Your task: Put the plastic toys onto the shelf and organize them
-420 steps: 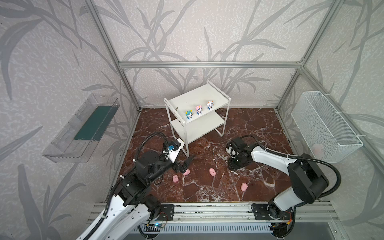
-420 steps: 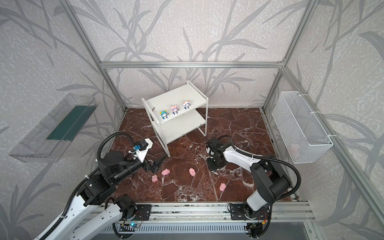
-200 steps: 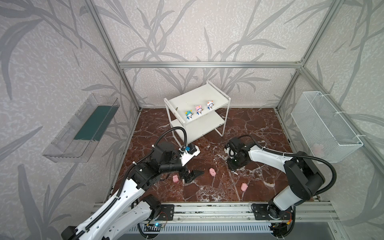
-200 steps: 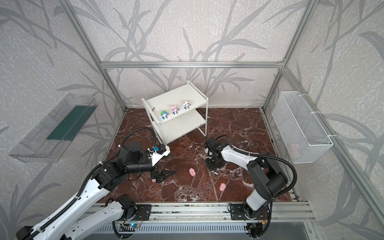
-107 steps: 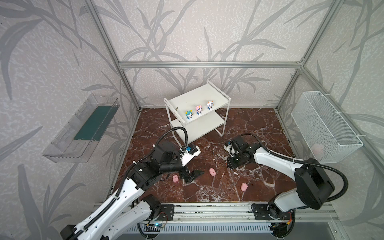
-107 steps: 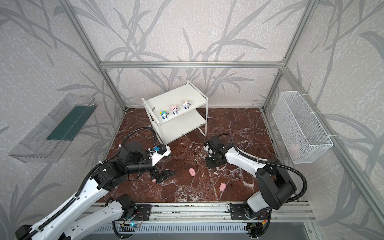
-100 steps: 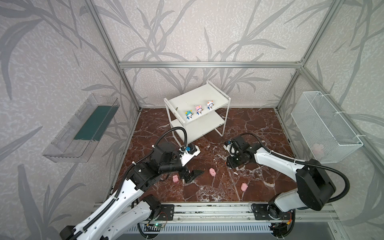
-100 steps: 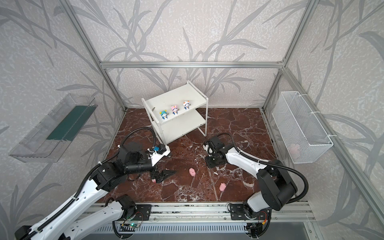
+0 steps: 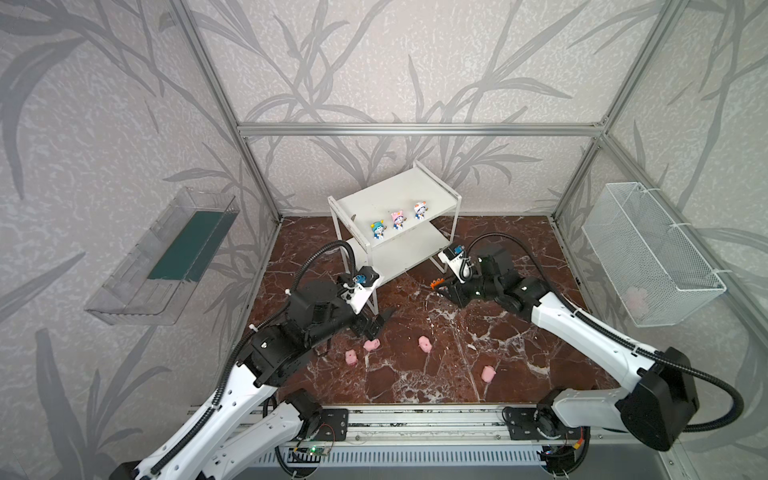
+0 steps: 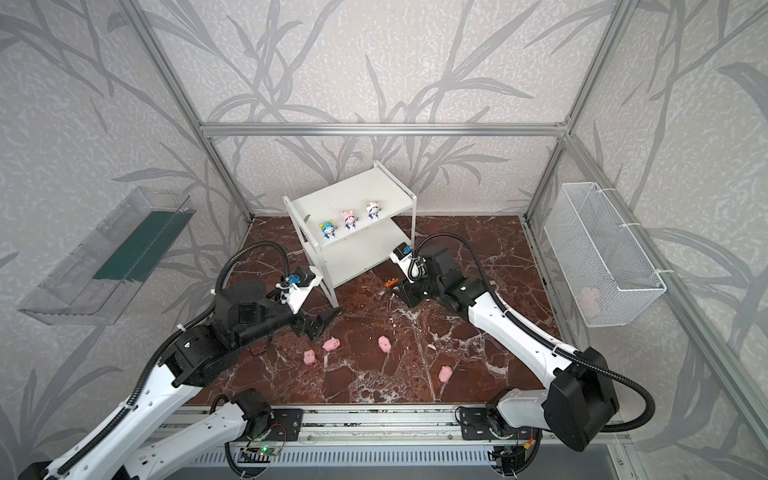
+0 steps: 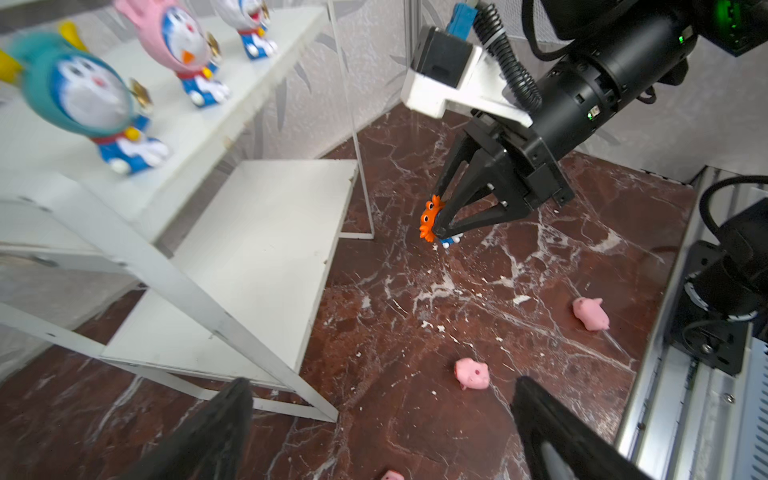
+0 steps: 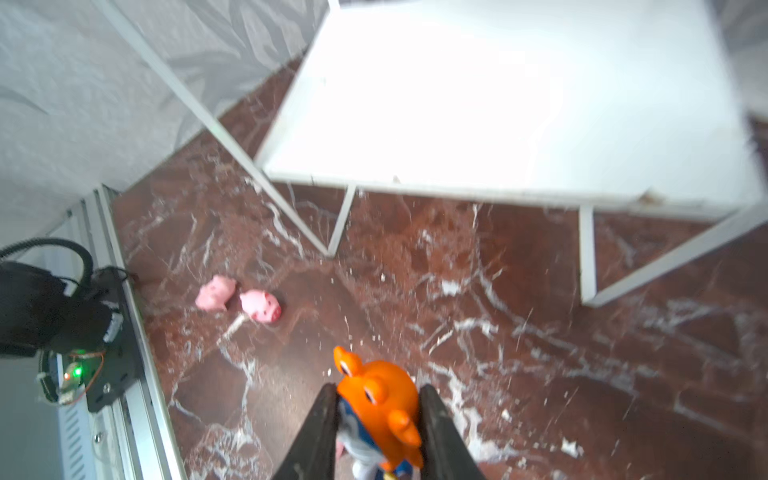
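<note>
The white shelf (image 9: 395,199) stands at the back. On its top board stand three toys, with teal (image 9: 377,230), pink (image 9: 397,219) and white (image 9: 419,210) hats. My right gripper (image 9: 438,286) is shut on the orange-hat figurine (image 12: 376,399), well above the floor by the shelf's front right leg. The figurine (image 11: 430,220) also shows in the left wrist view. Several pink pigs (image 9: 372,344) (image 9: 351,357) (image 9: 424,343) lie on the marble floor. My left gripper (image 9: 376,324) hangs wide open and holds nothing, just behind the nearest pig (image 11: 471,373).
A clear tray with a green panel (image 9: 166,257) hangs on the left wall. A white mesh basket (image 9: 648,253) hangs on the right wall. The aluminium rail (image 9: 415,419) with both arm bases runs along the front edge.
My right gripper has moved back toward the shelf with the orange-hat figurine in it. My left gripper has drawn back a little from the pigs and stays open.
</note>
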Controlling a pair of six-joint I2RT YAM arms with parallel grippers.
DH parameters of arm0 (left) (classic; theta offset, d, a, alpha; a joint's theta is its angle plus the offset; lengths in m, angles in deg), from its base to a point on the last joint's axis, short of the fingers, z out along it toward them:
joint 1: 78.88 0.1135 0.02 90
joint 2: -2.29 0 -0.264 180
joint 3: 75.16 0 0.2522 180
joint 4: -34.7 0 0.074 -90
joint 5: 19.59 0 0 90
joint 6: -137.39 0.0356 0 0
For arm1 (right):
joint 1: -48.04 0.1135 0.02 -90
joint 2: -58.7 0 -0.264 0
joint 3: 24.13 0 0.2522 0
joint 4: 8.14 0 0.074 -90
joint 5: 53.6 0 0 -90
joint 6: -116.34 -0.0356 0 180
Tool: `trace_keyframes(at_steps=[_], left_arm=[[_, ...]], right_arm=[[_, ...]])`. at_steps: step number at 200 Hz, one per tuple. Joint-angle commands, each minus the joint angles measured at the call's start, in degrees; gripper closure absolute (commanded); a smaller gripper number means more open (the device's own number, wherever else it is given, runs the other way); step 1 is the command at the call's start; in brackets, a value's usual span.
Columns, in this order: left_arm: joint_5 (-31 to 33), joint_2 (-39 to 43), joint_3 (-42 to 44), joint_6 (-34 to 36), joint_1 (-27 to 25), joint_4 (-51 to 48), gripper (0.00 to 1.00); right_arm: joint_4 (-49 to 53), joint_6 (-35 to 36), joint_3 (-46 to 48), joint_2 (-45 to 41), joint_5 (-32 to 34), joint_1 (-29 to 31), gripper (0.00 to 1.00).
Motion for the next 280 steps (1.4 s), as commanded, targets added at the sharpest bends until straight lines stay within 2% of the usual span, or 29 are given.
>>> trace_keyframes(at_steps=[1,36,73,149,195,280], left_arm=[[3.5,-0.1,-2.5,2.1,-0.3,1.6,0.01],[1.9,0.6,-0.8,3.7,-0.4,4.9,0.01],[1.3,-0.1,-2.6,5.3,-0.4,5.7,0.01],[0.5,4.7,3.1,6.9,-0.4,8.6,0.01],[1.1,7.5,6.1,7.0,-0.4,11.5,0.01],[0.4,7.6,8.1,7.1,-0.4,12.1,0.01]], right_arm=[[-3.2,1.1,-5.8,-0.7,-3.2,-2.6,0.76],[-3.1,1.1,-14.4,1.4,-5.1,-5.8,0.76],[-2.3,1.3,-22.2,5.4,-7.5,-8.3,0.76],[-1.2,2.4,-32.7,14.2,-8.9,-9.4,0.76],[-2.4,2.4,-34.0,16.7,-7.8,-9.4,0.77],[-4.6,1.6,-34.4,19.5,-6.6,-9.9,0.76]])
